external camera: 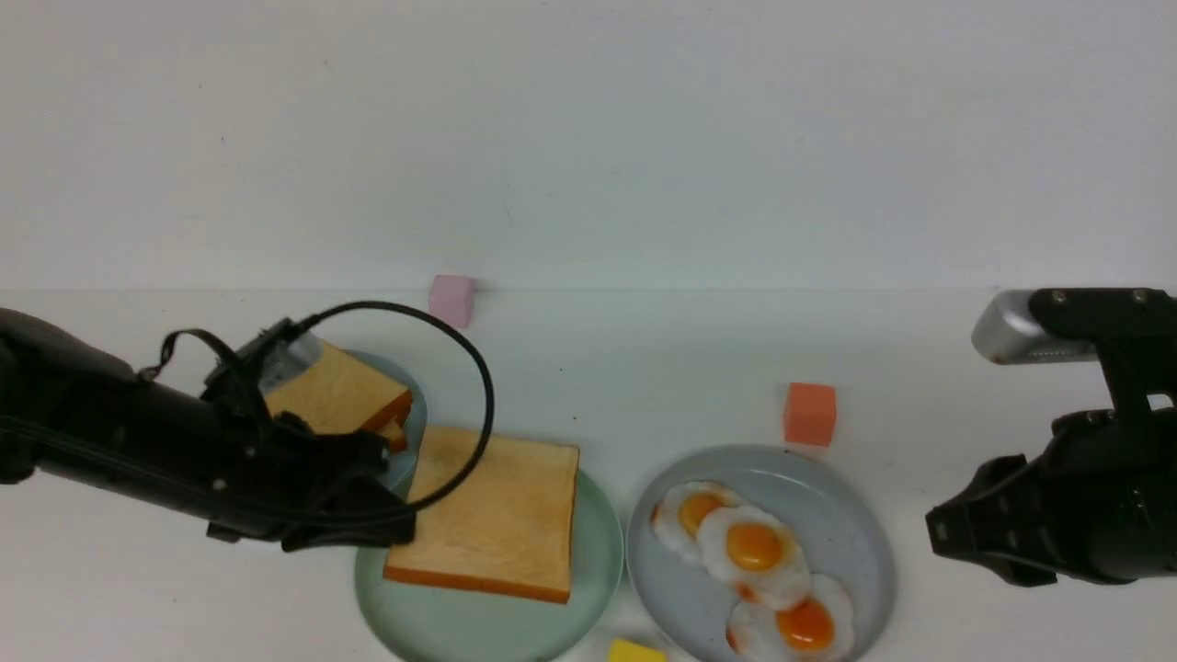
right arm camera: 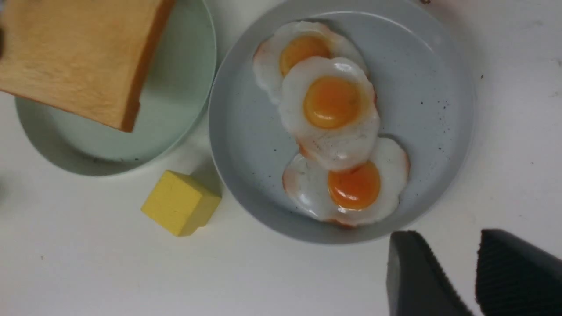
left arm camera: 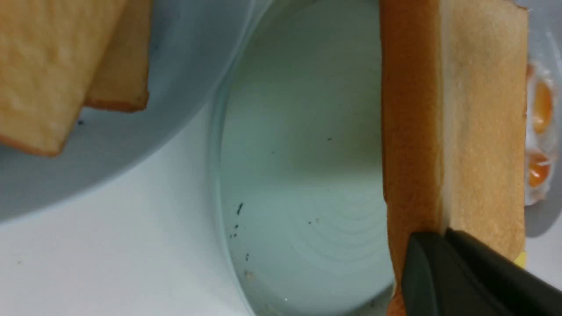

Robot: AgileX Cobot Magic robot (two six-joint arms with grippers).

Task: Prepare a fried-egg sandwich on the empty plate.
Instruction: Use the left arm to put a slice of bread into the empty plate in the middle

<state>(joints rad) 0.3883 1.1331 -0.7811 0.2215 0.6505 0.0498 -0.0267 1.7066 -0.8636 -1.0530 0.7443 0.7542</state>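
My left gripper [external camera: 403,526] [left arm camera: 443,239] is shut on the edge of a golden-brown toast slice [external camera: 497,515] [left arm camera: 483,131] [right arm camera: 79,57]. It holds the slice tilted just over the pale mint-green empty plate [external camera: 478,630] [left arm camera: 307,175] [right arm camera: 171,109]. Three fried eggs [external camera: 754,547] [right arm camera: 331,103] overlap on a grey-blue plate [external camera: 860,529] [right arm camera: 439,87] to the right. My right gripper [external camera: 938,533] [right arm camera: 450,239] stands open beside that plate, nothing between its fingers. No fried-egg sandwich is in view.
Behind the left arm, a second grey-blue plate [external camera: 418,414] [left arm camera: 131,153] carries a pile of toast slices [external camera: 340,395] [left arm camera: 44,66]. A pink block [external camera: 451,300] sits by the back wall, an orange block [external camera: 810,414] behind the egg plate, a yellow block [external camera: 636,652] [right arm camera: 181,208] between the plates' front edges.
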